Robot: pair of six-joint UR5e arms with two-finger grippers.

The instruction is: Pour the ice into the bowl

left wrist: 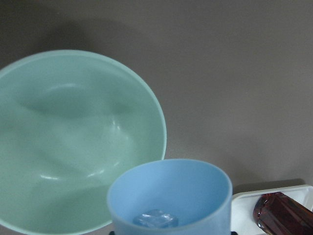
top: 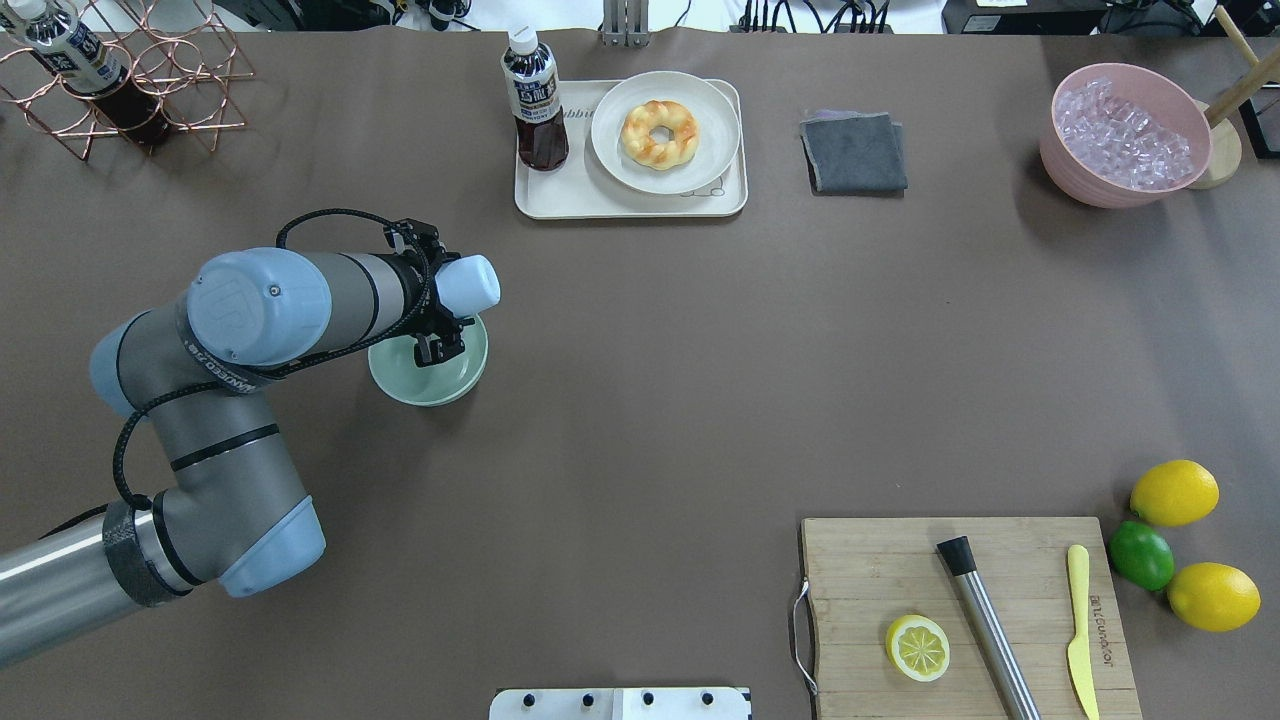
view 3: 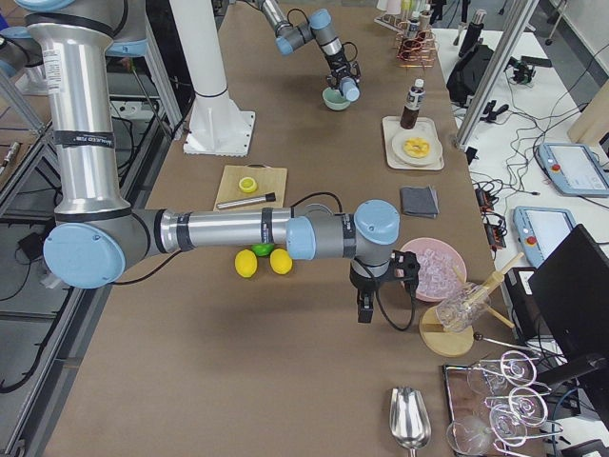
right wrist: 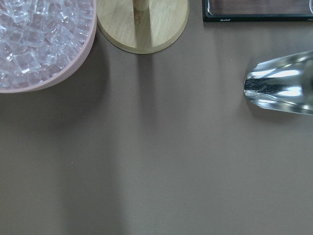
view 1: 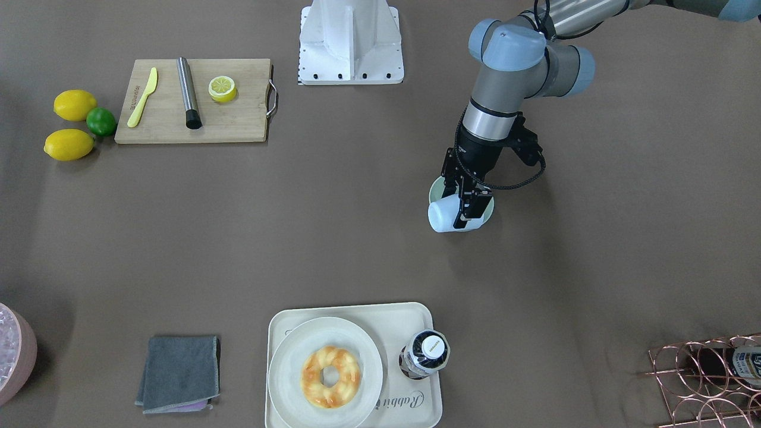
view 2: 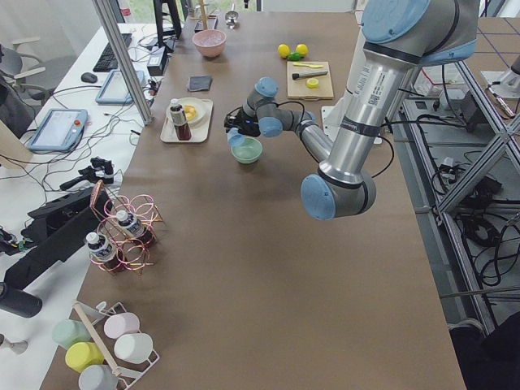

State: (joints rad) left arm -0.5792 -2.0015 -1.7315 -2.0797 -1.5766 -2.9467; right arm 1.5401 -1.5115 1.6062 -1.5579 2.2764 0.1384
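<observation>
My left gripper [view 1: 461,207] is shut on a pale blue cup [view 1: 443,215] and holds it tipped on its side over the mint-green bowl [view 1: 436,188]. The overhead view shows the cup [top: 468,283] above the far rim of the bowl [top: 440,385]. In the left wrist view a clear ice cube [left wrist: 155,219] lies inside the cup [left wrist: 171,193], and the bowl [left wrist: 73,137] beneath looks empty. My right gripper [view 3: 364,309] hangs over the table beside the pink tub, far from the bowl; it is open.
A pink tub of ice [top: 1125,140] stands at the far right. A tray [top: 540,200] with a bottle [top: 535,100] and a doughnut plate sits behind the bowl. A grey cloth [top: 853,150], a cutting board [top: 870,570] and a metal scoop [right wrist: 281,83] lie elsewhere.
</observation>
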